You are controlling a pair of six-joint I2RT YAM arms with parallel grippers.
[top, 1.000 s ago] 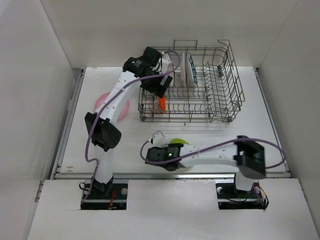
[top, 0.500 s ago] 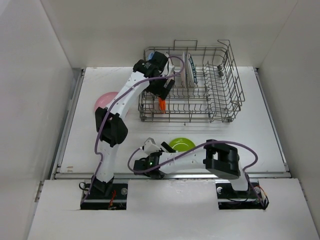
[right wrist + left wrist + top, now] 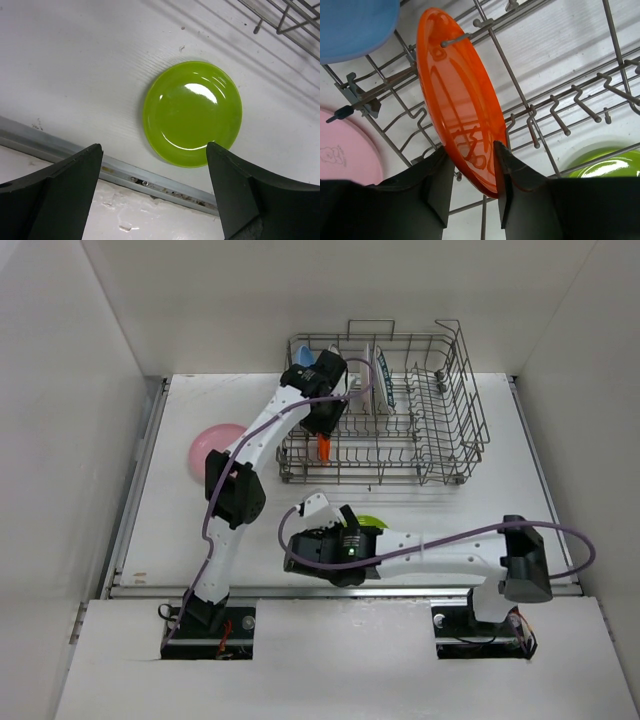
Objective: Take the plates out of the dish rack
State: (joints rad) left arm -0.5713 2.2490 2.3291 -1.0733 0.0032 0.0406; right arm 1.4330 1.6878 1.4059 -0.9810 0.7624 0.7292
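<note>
Pinching orange plate (image 3: 460,100) rim (left gripper (image 3: 472,150)).

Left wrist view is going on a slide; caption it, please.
Left pincer grips the orange plate standing on edge among the wires of the dish rack.

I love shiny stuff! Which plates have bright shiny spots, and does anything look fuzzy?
Left wrist view: the small round orange plate is glossy, with pale streaks and reflections across it. Right wrist view: the small round lime green plate shows one white glare spot just above its middle. Top external view: even light, soft shadows, nothing clearly fuzzy.
</note>
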